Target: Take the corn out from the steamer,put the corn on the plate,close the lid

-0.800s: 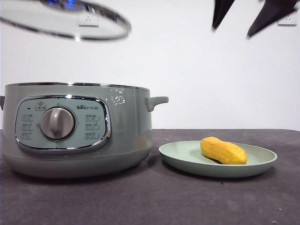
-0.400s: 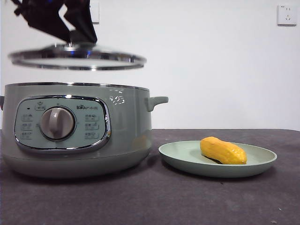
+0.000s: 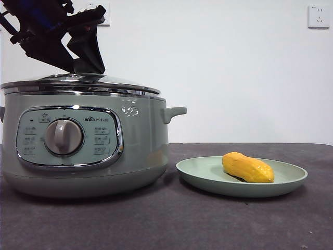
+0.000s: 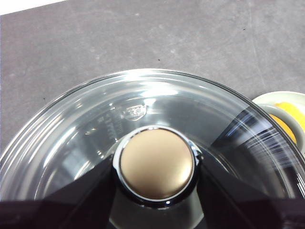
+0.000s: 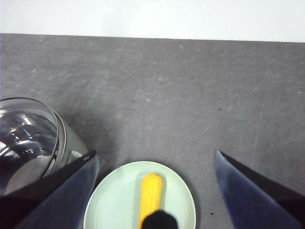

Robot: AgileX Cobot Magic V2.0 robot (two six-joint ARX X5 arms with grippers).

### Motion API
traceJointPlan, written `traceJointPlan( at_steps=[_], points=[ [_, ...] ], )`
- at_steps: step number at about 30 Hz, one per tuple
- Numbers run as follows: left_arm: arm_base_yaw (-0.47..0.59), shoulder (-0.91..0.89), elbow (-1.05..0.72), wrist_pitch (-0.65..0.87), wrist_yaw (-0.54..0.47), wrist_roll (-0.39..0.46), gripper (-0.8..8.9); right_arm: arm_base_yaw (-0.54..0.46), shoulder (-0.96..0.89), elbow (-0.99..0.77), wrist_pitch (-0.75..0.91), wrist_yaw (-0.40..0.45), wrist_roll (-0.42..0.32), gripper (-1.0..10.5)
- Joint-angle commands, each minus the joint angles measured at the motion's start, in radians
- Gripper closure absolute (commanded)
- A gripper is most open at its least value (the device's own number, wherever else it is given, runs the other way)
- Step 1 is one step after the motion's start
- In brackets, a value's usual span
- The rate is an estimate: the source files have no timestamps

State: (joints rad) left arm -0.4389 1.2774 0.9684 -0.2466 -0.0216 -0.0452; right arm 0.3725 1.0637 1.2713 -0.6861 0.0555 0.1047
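Observation:
The sage-green steamer (image 3: 88,146) stands at the left of the table. The glass lid (image 3: 78,84) rests on its rim. My left gripper (image 3: 83,65) is shut on the lid's knob (image 4: 156,163), one jaw on each side. The corn (image 3: 247,167) lies on the pale green plate (image 3: 291,177) to the right of the steamer; both also show in the right wrist view, the corn (image 5: 150,193) on the plate (image 5: 114,200). My right gripper (image 5: 155,191) is open and empty, high above the plate, out of the front view.
The dark grey tabletop (image 3: 171,219) runs in front of the steamer and plate. A white wall with a socket (image 3: 318,16) stands behind. The steamer's side handle (image 3: 174,112) points toward the plate.
The left gripper lowered the lid from well above the steamer onto its rim. The right gripper's tips left the top of the front view.

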Motion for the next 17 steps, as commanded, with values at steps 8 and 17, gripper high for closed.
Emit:
traceJointPlan(
  at_steps=[8, 17],
  points=[
    [0.000, 0.003, 0.002, 0.044, 0.052, -0.034, 8.23, 0.000, 0.000, -0.007, 0.005, 0.002, 0.002, 5.4],
    [0.000, 0.019, 0.002, 0.022, 0.049, -0.029, 8.23, 0.000, 0.000, -0.007, 0.005, 0.002, 0.002, 5.4]
  ],
)
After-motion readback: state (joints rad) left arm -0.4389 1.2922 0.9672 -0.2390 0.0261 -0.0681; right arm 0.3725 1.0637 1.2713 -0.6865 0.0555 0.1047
